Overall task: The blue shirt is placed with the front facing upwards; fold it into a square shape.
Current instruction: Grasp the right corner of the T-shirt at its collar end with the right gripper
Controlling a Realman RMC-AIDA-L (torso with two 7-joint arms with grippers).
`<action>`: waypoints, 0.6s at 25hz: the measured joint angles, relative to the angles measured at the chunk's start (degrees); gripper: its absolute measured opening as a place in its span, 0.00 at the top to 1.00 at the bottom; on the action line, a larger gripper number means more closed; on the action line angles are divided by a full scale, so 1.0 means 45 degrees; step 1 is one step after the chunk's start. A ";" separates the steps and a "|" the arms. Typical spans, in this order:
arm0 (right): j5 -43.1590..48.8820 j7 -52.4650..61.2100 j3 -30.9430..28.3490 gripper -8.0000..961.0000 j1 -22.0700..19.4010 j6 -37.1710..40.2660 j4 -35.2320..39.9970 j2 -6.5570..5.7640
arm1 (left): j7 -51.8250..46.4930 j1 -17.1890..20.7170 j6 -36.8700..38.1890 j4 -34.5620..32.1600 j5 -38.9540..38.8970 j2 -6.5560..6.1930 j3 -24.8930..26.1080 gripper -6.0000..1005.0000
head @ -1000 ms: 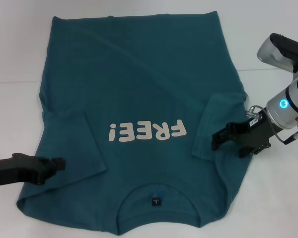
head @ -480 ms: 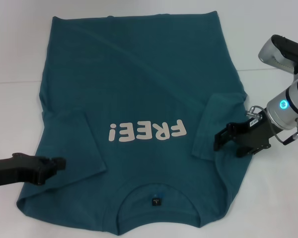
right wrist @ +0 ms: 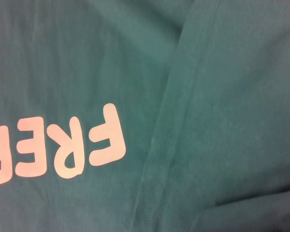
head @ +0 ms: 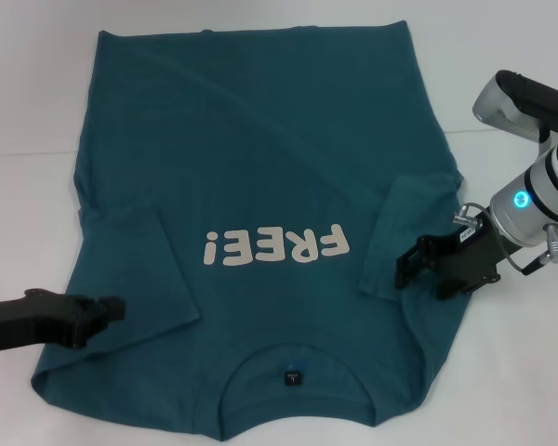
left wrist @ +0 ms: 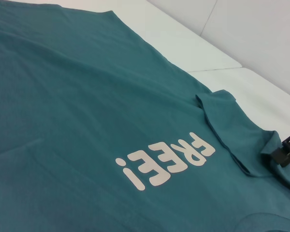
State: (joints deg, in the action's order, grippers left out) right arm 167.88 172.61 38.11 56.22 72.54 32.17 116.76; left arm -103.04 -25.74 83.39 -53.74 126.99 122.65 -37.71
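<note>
While the right gripper (head: 411, 265) hangs over the folded-in right sleeve with its dark fingers parted and nothing between them, the left gripper (head: 107, 310) sits low over the folded-in left sleeve, and I cannot tell whether it is parted or closed. Beneath both lies the shirt (head: 260, 186), spread front up on the white table (head: 28, 93) with both sleeves turned onto the body. Its collar is nearest the robot, and its white lettering (head: 277, 248) lies between the two grippers.
</note>
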 joint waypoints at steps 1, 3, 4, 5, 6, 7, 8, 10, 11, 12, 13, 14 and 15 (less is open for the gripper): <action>0.0000 0.0002 -0.0015 0.31 0.0018 -0.0033 -0.0075 -0.0016 | 0.0030 -0.0006 -0.0001 0.0027 0.0000 -0.0001 0.0008 0.94; 0.0000 0.0009 -0.0040 0.32 0.0029 -0.0049 -0.0074 -0.0017 | 0.0079 -0.0030 0.0000 0.0087 -0.0008 -0.0003 0.0017 0.94; 0.0000 0.0014 -0.0036 0.33 0.0028 -0.0052 -0.0068 -0.0018 | 0.0088 -0.0036 0.0000 0.0101 -0.0012 -0.0004 0.0020 0.94; 0.0004 0.0018 -0.0017 0.33 0.0029 -0.0056 -0.0065 -0.0018 | 0.0092 -0.0037 -0.0004 0.0105 -0.0014 -0.0007 0.0022 0.94; 0.0008 0.0021 0.0009 0.33 0.0028 -0.0059 -0.0078 -0.0024 | 0.0096 -0.0037 -0.0010 0.0107 -0.0015 -0.0008 0.0022 0.94; 0.0013 0.0021 0.0026 0.34 0.0026 -0.0067 -0.0099 -0.0036 | 0.0101 -0.0036 -0.0021 0.0108 -0.0016 -0.0010 0.0023 0.94; 0.0017 0.0021 0.0038 0.34 0.0022 -0.0076 -0.0115 -0.0046 | 0.0105 -0.0035 -0.0029 0.0108 -0.0017 -0.0010 0.0023 0.94; 0.0019 0.0022 0.0080 0.35 0.0016 -0.0085 -0.0192 -0.0062 | 0.0118 -0.0029 -0.0038 0.0109 -0.0018 -0.0010 0.0022 0.94; 0.0019 0.0023 0.0108 0.42 0.0007 -0.0092 -0.0239 -0.0079 | 0.0119 -0.0028 -0.0039 0.0108 -0.0018 -0.0010 0.0023 0.94; 0.0019 0.0022 0.0117 0.50 -0.0008 -0.0096 -0.0274 -0.0093 | 0.0129 -0.0027 -0.0040 0.0108 -0.0019 -0.0010 0.0023 0.94; 0.0019 0.0023 0.0119 0.57 -0.0023 -0.0100 -0.0304 -0.0107 | 0.0155 -0.0026 -0.0044 0.0112 -0.0019 -0.0010 0.0022 0.94; 0.0019 0.0022 0.0118 0.58 -0.0047 -0.0107 -0.0329 -0.0128 | 0.0180 -0.0024 -0.0048 0.0118 -0.0019 -0.0010 0.0022 0.94; 0.0019 0.0022 0.0117 0.60 -0.0059 -0.0108 -0.0348 -0.0141 | 0.0212 -0.0024 -0.0050 0.0124 -0.0019 -0.0010 0.0022 0.94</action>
State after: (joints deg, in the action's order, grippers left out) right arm 167.96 172.71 38.64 55.96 72.05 30.61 116.13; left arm -102.08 -25.84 83.16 -53.19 126.91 122.60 -37.61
